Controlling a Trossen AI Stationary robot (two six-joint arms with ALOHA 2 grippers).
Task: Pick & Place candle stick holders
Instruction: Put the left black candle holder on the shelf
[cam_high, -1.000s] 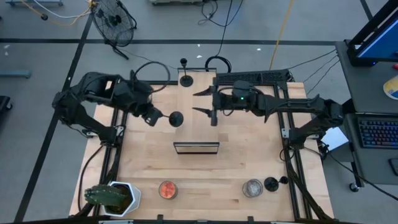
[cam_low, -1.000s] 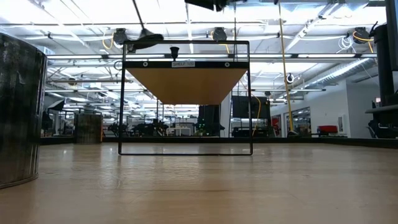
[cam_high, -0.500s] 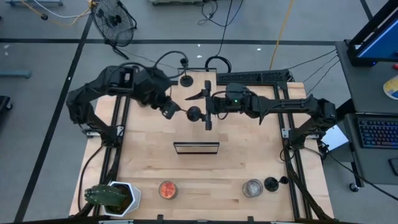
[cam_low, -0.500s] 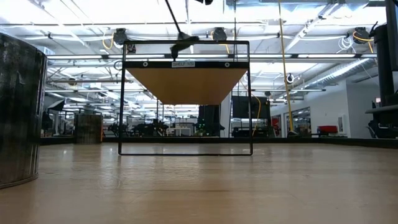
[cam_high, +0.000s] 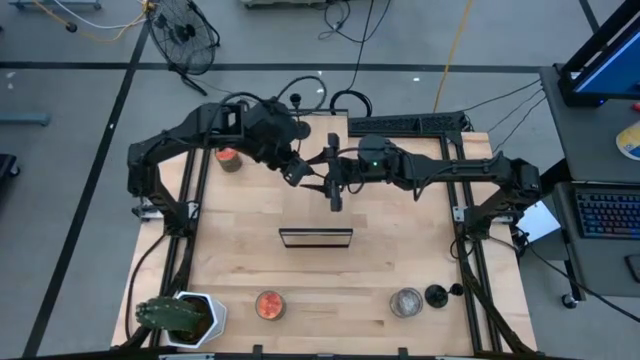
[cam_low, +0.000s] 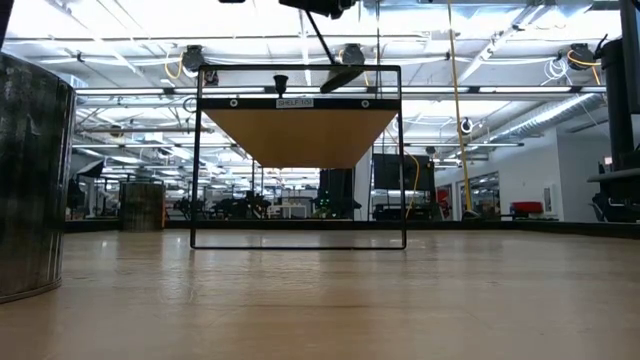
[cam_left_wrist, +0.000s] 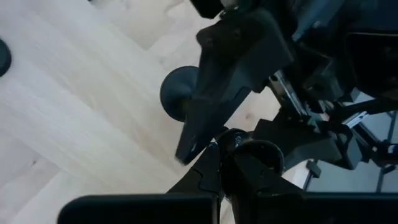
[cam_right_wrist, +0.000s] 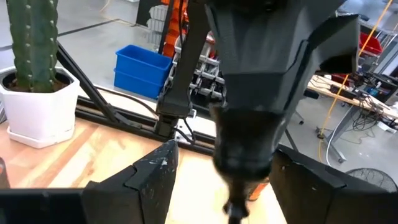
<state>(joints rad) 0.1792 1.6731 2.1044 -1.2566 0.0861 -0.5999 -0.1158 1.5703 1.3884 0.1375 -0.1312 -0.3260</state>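
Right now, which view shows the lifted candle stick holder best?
Low view: the candle stick holder hangs tilted, stem and disc outlined. Left wrist view shows part of its disc; in high and right wrist views I cannot make it out.

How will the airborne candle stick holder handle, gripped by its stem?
The candle stick holder, held by the left gripper near the open right gripper, hangs tilted: probably base-heavy, so may pivot in the jaws. Looks rigid. Round disc base could roll if dropped.

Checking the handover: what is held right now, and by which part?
The left gripper holds a candle stick holder by its stem, disc hanging free.
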